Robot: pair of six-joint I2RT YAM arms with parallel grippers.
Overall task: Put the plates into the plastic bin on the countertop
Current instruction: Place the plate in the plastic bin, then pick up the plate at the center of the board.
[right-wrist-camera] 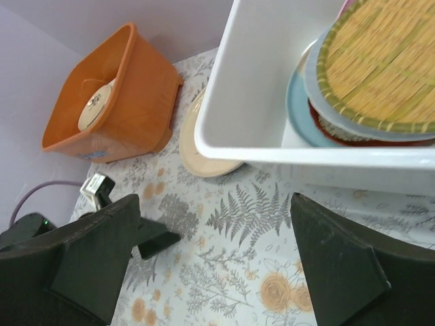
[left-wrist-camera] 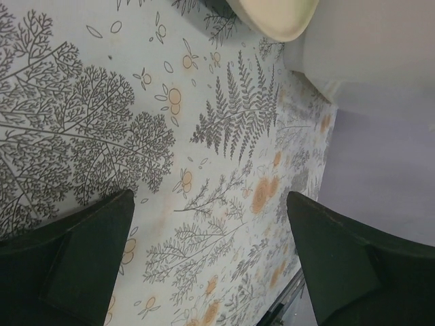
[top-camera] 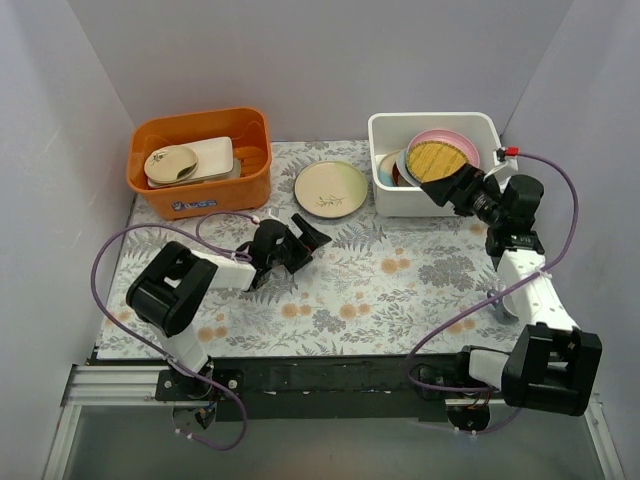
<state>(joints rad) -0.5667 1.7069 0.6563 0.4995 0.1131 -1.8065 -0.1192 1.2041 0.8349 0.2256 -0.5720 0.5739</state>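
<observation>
Yel. plate leans tilted in bin; cream plate flat.

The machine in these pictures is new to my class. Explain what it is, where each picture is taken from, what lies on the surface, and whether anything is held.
A robot's left arm and right arm are bolted beside the countertop, each ending in a two-finger claw. One picture looks down from above; two come from wrist cameras. On it stand an orange tub of cream dishes and a plastic bin of plates, a yellow plate on top. One cream plate lies between them. The left claw and right claw are open, empty.
</observation>
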